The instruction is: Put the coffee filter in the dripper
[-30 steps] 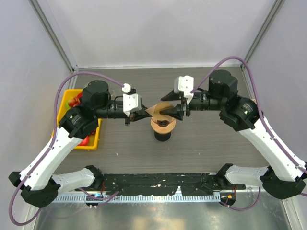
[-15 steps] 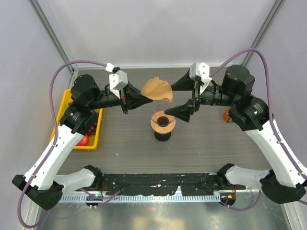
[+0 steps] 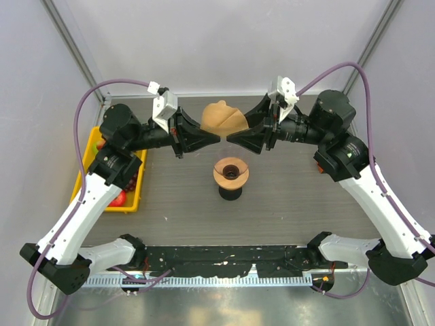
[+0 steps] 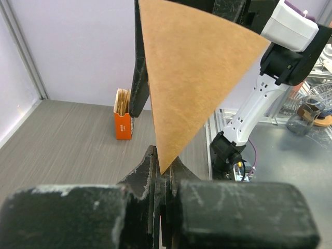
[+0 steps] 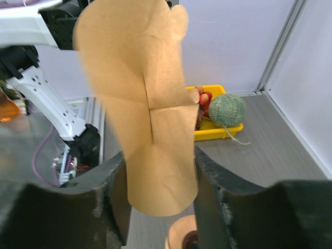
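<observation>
The coffee filter [image 3: 221, 117] is a tan paper cone held in the air behind and above the dripper [image 3: 231, 173]. The dripper is an orange-brown funnel standing on a black base mid-table. My left gripper [image 3: 216, 138] is shut on the filter's pointed tip, which the left wrist view shows pinched at the jaws [image 4: 163, 174]. The filter [image 4: 192, 78] fans upward from there. My right gripper [image 3: 239, 129] is open, one finger on each side of the filter's rounded wide end [image 5: 155, 155]. The dripper's rim [image 5: 181, 238] shows below it.
A yellow tray [image 3: 136, 193] with red items sits at the left. In the right wrist view the tray [image 5: 220, 132] holds a green yarn ball [image 5: 226, 110]. An orange box [image 4: 123, 122] stands at the right side of the table. Grey walls enclose the table.
Both arms lifted the filter up and back from just above the dripper. The right gripper closed slightly. It now straddles the filter's wide end.
</observation>
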